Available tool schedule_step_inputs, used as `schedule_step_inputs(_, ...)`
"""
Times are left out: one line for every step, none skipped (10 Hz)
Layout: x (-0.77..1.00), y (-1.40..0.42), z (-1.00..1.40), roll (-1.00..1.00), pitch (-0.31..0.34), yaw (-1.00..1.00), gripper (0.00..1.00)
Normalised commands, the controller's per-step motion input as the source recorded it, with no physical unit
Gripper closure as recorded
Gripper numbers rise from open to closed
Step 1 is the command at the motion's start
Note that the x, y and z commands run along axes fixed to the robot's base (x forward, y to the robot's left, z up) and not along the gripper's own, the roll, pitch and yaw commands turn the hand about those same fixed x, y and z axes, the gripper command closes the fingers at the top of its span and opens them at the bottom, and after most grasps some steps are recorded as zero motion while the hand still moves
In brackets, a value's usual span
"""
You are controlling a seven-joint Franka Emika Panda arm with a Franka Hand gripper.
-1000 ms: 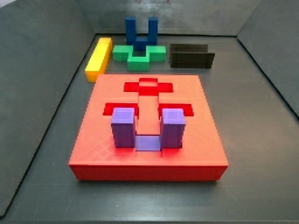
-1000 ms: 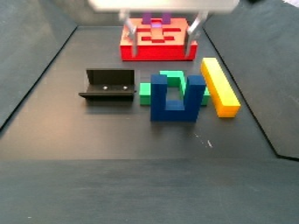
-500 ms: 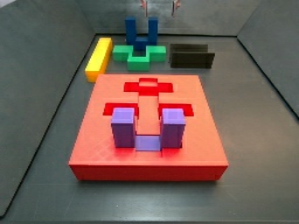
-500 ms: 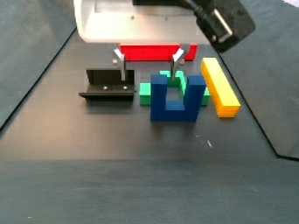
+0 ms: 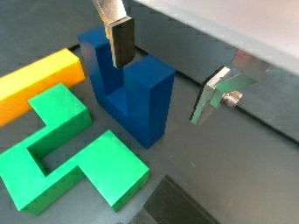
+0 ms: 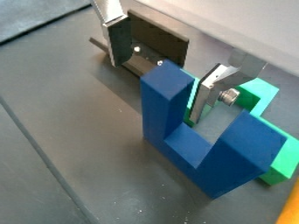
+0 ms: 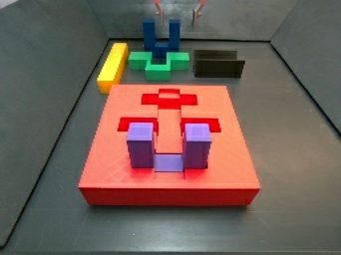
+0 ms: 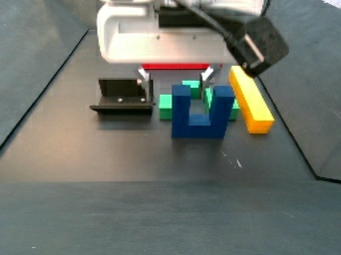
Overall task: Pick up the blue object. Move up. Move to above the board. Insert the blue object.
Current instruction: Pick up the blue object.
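A lab test cell: dark walled floor (image 8: 134,189), fixture (image 8: 122,98), gripper (image 8: 176,78) overhead.

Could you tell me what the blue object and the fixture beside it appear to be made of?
The blue object, which the open claw is still above, looks like matte plastic: even colour, faint layer lines, perhaps printed. The fixture looks like dark metal or hard plastic, with small screw holes; I cannot tell which.

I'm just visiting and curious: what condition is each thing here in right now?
Gripper: open, above the blue object, holding nothing.
Blue object: upright on the floor, prongs up, not gripped.
Purple block: seated in the board, prongs up.
Board: flat on the floor.
Green block: lying flat.
Yellow bar: lying flat.
Fixture: standing.
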Motion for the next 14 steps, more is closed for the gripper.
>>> schedule_step_inputs(-0.02, 0.00, -0.24, 0.10, 0.000, 0.00, 0.00)
schedule_step_inputs(-0.04, 0.00, -0.19, 0.13, 0.000, 0.00, 0.00)
schedule_step_inputs(0.00, 0.00, -0.03, 0.07, 0.000, 0.00, 0.00)
schedule_step_inputs(0.00, 0.00, 0.00, 0.01, 0.000, 0.00, 0.00)
schedule_step_inputs(0.00, 0.00, 0.00, 0.01, 0.000, 0.00, 0.00)
schedule_step_inputs(0.00, 0.00, 0.00, 0.00, 0.000, 0.00, 1.00)
schedule_step_inputs(0.00, 0.00, 0.00, 0.00, 0.000, 0.00, 1.00)
schedule_step_inputs(0.00, 0.00, 0.00, 0.00, 0.000, 0.00, 1.00)
schedule_step_inputs(0.00, 0.00, 0.00, 0.00, 0.000, 0.00, 1.00)
schedule_step_inputs(0.00, 0.00, 0.00, 0.00, 0.000, 0.00, 1.00)
schedule_step_inputs(0.00, 0.00, 0.00, 0.00, 0.000, 0.00, 1.00)
schedule_step_inputs(0.00, 0.00, 0.00, 0.00, 0.000, 0.00, 1.00)
schedule_step_inputs(0.00, 0.00, 0.00, 0.00, 0.000, 0.00, 1.00)
schedule_step_inputs(0.00, 0.00, 0.00, 0.00, 0.000, 0.00, 1.00)
